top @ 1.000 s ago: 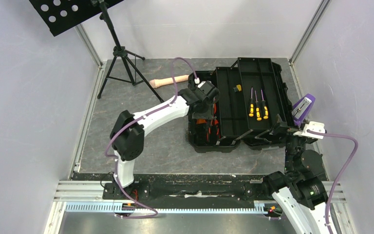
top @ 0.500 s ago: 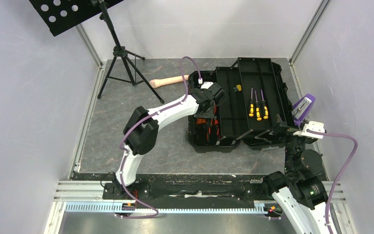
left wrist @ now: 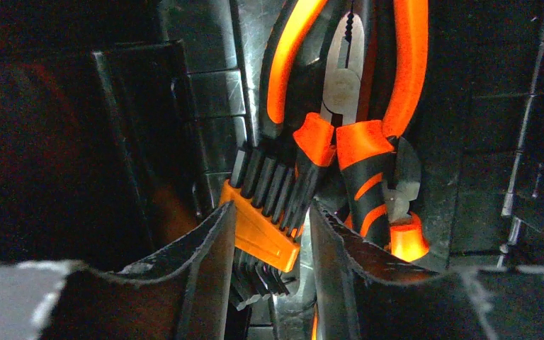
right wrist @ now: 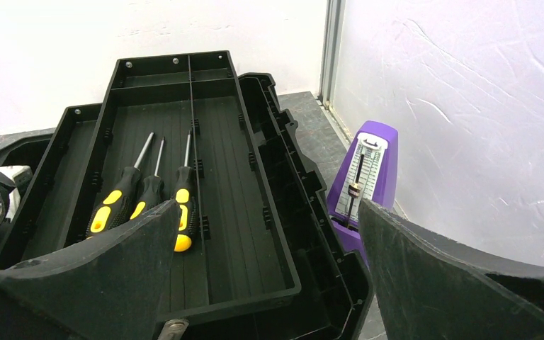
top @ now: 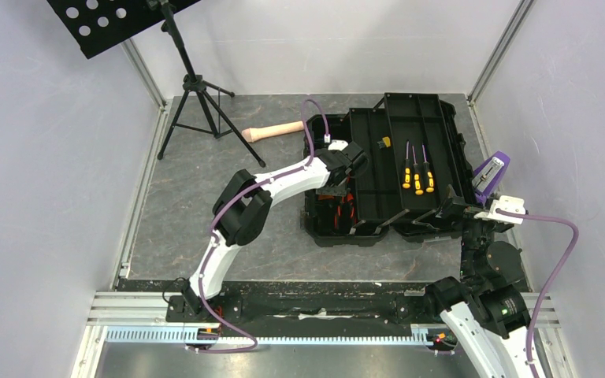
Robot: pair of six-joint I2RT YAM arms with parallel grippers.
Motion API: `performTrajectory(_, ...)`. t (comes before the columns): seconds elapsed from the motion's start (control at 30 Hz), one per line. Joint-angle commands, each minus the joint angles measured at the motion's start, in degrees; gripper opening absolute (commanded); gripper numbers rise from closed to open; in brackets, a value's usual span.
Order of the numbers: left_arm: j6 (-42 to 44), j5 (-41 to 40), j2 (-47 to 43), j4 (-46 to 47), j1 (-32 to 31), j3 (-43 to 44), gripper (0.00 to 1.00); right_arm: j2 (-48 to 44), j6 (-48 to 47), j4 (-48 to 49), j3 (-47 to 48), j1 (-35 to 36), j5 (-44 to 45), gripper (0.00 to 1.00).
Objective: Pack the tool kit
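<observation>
While the left gripper [left wrist: 273, 210] closes on an orange hex-key set [left wrist: 255, 230] over the pliers [left wrist: 341, 88], the right gripper [right wrist: 267, 207] gapes empty. The toolbox [top: 441, 118] lies open right of centre, screwdrivers [top: 416, 179] inside.

- We find the toolbox [top: 421, 118] at the far right of the table [top: 205, 205].
- In its tray, three screwdrivers [top: 416, 172] lie side by side.
- The pliers [left wrist: 343, 88] lie in its left compartment.
- Behind it to the left lies a cylindrical handle [top: 272, 131].
- A metronome [top: 490, 175] stands just right of it.

Grey table [top: 205, 213]: open black toolbox [top: 421, 102], beige handle [top: 272, 131], purple object [top: 491, 175], tripod stand [top: 197, 94] on it.
</observation>
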Motion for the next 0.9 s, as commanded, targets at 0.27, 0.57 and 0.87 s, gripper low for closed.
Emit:
performTrajectory(0.27,-1.2,-3.1,-1.9,-0.6,0.0,1.2,0.2,-0.1,-0.3,0.7,1.1,0.2,0.9,0.98)
performTrajectory(0.57,0.2,-1.2,-8.0,-0.6,0.4,2.0,0.04,-0.1,-0.2,0.8,1.0,0.2,0.7,0.98)
performTrajectory(0.87,0.0,-0.1,-8.0,-1.2,1.9,0.6,0.02,-0.5,-0.1,0.5,1.0,0.2,0.8,0.98)
